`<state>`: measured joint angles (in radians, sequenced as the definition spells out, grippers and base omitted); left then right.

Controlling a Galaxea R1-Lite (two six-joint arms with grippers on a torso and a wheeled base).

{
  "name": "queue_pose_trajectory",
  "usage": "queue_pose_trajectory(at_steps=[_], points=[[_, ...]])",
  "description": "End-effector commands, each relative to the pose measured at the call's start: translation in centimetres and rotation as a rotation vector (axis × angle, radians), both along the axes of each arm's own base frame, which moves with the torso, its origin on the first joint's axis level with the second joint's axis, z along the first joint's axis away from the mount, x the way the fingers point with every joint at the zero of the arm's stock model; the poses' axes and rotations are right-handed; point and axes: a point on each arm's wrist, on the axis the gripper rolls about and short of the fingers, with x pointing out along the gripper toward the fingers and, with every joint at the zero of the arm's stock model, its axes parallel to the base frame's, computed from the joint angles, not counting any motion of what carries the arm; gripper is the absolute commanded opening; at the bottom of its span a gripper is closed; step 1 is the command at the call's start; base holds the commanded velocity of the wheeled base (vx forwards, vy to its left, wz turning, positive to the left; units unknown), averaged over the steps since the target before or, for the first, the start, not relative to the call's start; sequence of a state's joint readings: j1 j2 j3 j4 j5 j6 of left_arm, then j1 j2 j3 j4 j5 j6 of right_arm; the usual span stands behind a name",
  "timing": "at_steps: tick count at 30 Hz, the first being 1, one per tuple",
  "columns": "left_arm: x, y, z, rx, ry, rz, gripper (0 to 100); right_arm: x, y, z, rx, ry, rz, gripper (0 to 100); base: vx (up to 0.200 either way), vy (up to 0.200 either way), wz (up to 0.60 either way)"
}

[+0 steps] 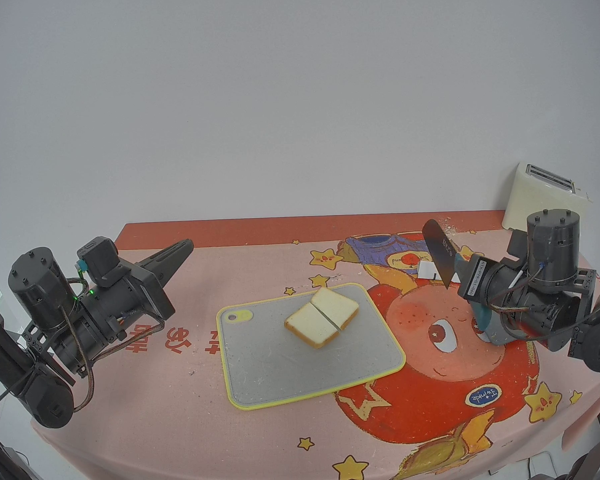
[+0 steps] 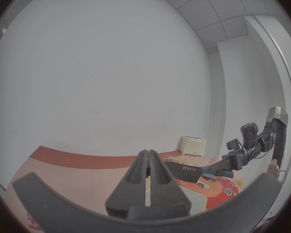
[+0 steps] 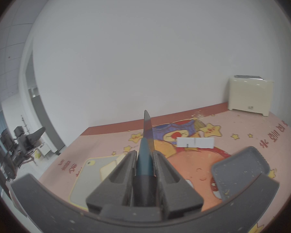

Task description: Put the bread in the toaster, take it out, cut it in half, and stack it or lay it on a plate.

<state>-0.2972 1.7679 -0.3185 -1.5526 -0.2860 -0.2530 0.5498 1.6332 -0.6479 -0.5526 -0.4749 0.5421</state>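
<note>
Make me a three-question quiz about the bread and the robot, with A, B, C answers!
1. Where is the bread? A on the cutting board; B on the floor; C in a bowl.
2. How many bread pieces are there? A one; B two; C five.
3. What is the right gripper doing? A open, empty; B shut on the knife; C shut on a spoon.
Answers: 1 A, it lies on the grey board. 2 B, a cut splits it into two halves. 3 B, it clamps the handle, blade up.

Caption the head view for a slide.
Right end effector holds a knife blade-up beside the cutting board bearing the halved bread slice; left end effector hovers shut.
</note>
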Motion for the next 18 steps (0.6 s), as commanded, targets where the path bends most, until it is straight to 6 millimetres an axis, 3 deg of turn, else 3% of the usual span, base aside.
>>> queue_pose_trajectory(at_steps=[1,18], points=[[-0.06,-0.14,0.04,-0.009,-0.007,-0.016,0,0.65,0.23,-1.51,-0.008,0.039,-0.056,0,0.000,0.000,0.00],[-0.28,-0.22,-0.45,0.002,0.013,-0.034,0,0.34,0.32,-2.11,0.050,0.057,-0.086,0,0.000,0.000,0.00]])
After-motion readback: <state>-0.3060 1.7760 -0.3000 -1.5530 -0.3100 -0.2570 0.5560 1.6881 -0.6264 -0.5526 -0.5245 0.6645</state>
